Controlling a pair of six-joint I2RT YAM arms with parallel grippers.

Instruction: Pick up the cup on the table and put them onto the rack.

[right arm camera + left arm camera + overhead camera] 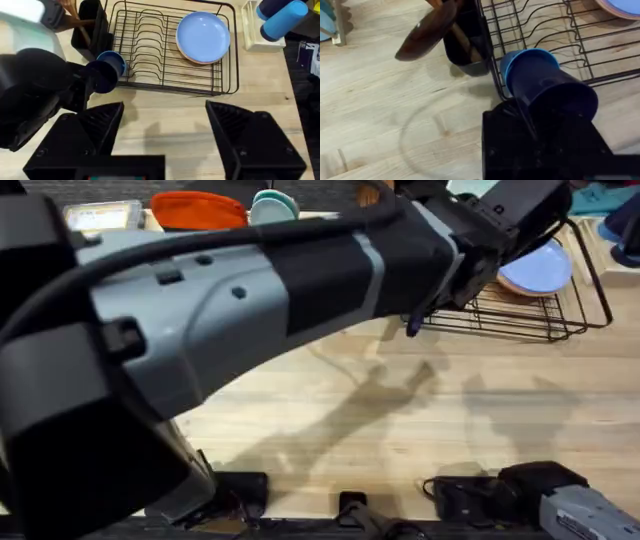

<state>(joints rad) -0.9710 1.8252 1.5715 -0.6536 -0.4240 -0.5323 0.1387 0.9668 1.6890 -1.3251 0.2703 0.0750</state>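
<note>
Gripping blue cup (547, 82), left fingers (520, 125) closed.

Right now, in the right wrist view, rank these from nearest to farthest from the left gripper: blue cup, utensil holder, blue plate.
1. Blue cup: held in the left gripper, at the rack's near corner.
2. Utensil holder: just outside the rack.
3. Blue plate: inside the rack, far side.
</note>
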